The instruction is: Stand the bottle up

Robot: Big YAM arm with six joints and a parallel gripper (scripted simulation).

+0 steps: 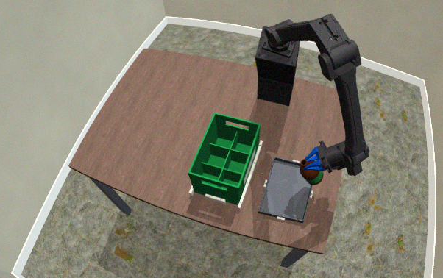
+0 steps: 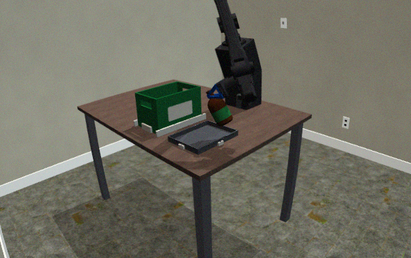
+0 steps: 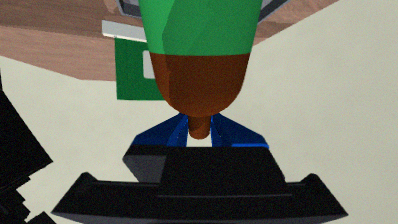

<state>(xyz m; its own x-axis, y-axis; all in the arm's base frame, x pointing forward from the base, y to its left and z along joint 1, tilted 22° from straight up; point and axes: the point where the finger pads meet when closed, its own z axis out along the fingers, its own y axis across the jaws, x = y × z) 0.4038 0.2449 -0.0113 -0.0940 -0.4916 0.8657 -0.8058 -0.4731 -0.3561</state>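
Note:
The brown bottle with a green label (image 1: 310,174) (image 2: 222,114) (image 3: 202,82) hangs in the air, tilted, neck up and base down. In the exterior view its base leans to the right. My gripper (image 1: 308,164) (image 2: 215,93) (image 3: 199,112) is shut on its neck. The shallow dark grey tray (image 1: 281,191) (image 2: 194,136) lies flat on the table. The bottle is above the level of the tray, by its corner nearest the arm in the top view; its base appears to reach out past the tray's side. The wrist view shows only bits of the tray's rim behind the bottle.
The green crate with dividers (image 1: 215,188) (image 2: 147,114) (image 3: 131,85) stands beside the tray, with a gap between them. A long white rail (image 1: 250,174) (image 2: 181,125) runs along the crate's tray side. Small white blocks (image 1: 280,218) (image 2: 220,142) sit around the tray's edges.

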